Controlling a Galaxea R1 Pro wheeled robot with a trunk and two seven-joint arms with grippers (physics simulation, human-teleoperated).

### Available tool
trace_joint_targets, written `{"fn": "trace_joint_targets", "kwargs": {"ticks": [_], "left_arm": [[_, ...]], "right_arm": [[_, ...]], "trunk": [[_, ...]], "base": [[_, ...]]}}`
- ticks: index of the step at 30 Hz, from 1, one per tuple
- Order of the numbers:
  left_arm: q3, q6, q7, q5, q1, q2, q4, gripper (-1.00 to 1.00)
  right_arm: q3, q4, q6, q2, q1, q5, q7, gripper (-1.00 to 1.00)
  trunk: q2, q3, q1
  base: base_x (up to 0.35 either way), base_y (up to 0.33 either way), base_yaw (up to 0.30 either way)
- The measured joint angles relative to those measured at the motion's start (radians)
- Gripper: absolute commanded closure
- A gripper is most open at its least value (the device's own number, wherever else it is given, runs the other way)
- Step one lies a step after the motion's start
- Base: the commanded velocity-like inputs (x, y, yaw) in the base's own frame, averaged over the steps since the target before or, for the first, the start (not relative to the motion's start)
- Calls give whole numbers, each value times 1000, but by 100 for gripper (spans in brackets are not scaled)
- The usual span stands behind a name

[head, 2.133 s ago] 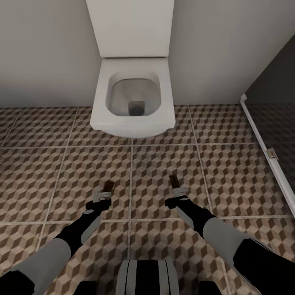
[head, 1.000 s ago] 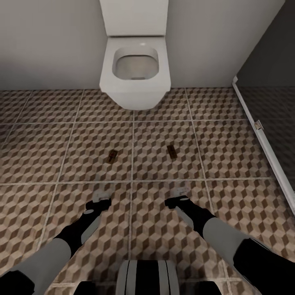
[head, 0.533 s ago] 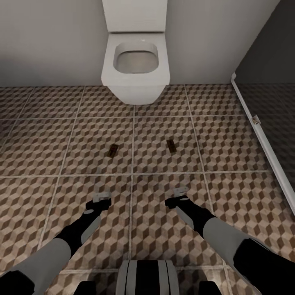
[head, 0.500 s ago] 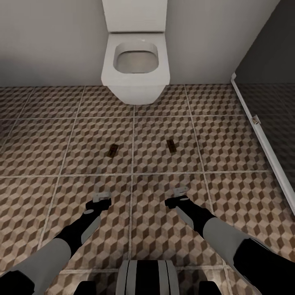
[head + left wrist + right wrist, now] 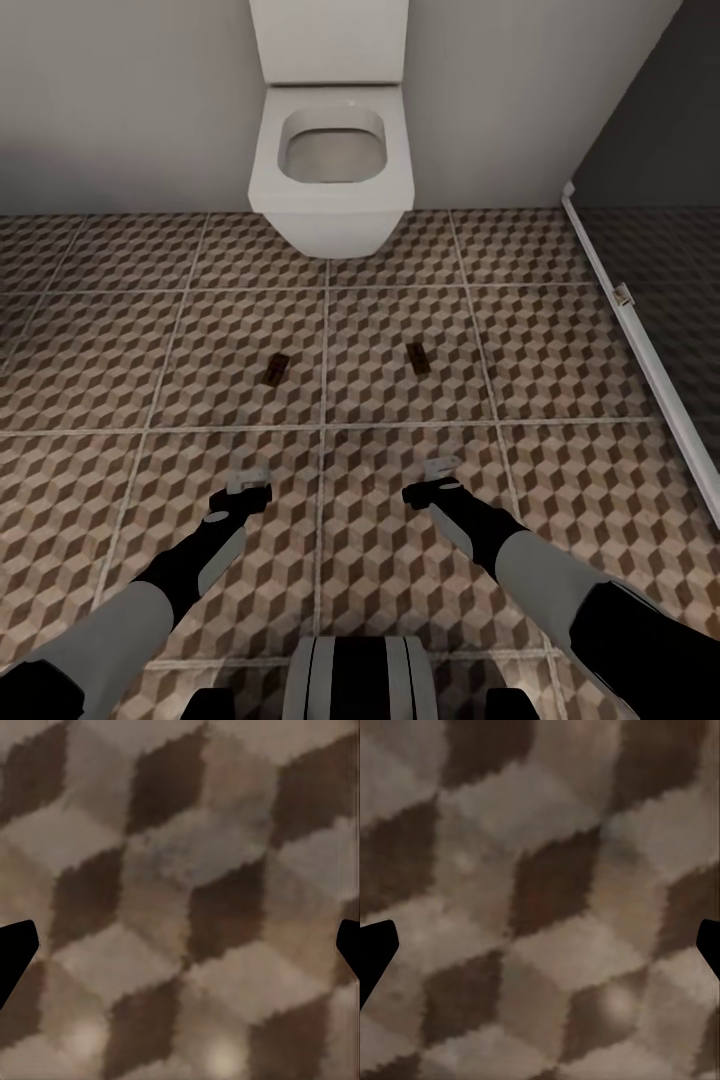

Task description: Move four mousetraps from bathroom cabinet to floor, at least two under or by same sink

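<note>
- Head view: both arms reach forward and down from the bottom corners, forearms converging slightly, grippers low over the bathroom floor (image 5: pixel 560 370)
- Left gripper (image 5: pixel 248 487) at about 7 o'clock from picture centre, fingers pointing toward 12–1 o'clock; nothing between them
- Right gripper (image 5: pixel 438 477) at about 5 o'clock from centre, pointing toward 12 o'clock, also empty
- Left wrist view: the two dark fingertips (image 5: pixel 15 949) sit at opposite edges of the frame, spread wide, cube-pattern tile between them
- Right wrist view: same — fingertips (image 5: pixel 375 945) wide apart, bare tile in the gap
- Two mousetraps lie flat on the tiles ahead of the grippers, apart from them: left mousetrap (image 5: pixel 275 369) at 12 o'clock from the left gripper, tilted a bit clockwise
- Right mousetrap (image 5: pixel 418 358) at 12 o'clock from the right gripper, tilted a bit counter-clockwise
- The traps sit either side of a grout line, well apart from each other
- White toilet (image 5: pixel 332 165) against the wall at 12 o'clock, beyond both traps
- Dark glass partition (image 5: pixel 660 200) with a white bottom rail at 2–3 o'clock
- Robot trunk (image 5: pixel 358 675) at 6 o'clock
</note>
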Motion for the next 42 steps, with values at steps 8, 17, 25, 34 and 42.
{"fn": "trace_joint_targets", "kwargs": {"ticks": [8,17,25,34,42], "left_arm": [[0,2,1,1,0,0,0,-100],[0,2,1,1,0,0,1,-100],[0,2,1,1,0,0,2,-100],[0,2,1,1,0,-1,2,-100],[0,2,1,1,0,-3,2,-100]], "right_arm": [[0,0,-2,0,0,-1,1,-100],[0,0,-3,-1,0,-1,1,-100],[0,0,-3,-1,0,-2,1,-100],[0,0,-4,-2,0,-2,2,-100],[0,0,-5,-2,0,-2,2,-100]], "trunk": [[2,31,-4],[4,66,-8],[6,97,-11],[8,142,-15],[10,185,-19]], "base": [[0,0,0],[0,0,0],[0,0,0],[0,0,0],[0,0,0]]}}
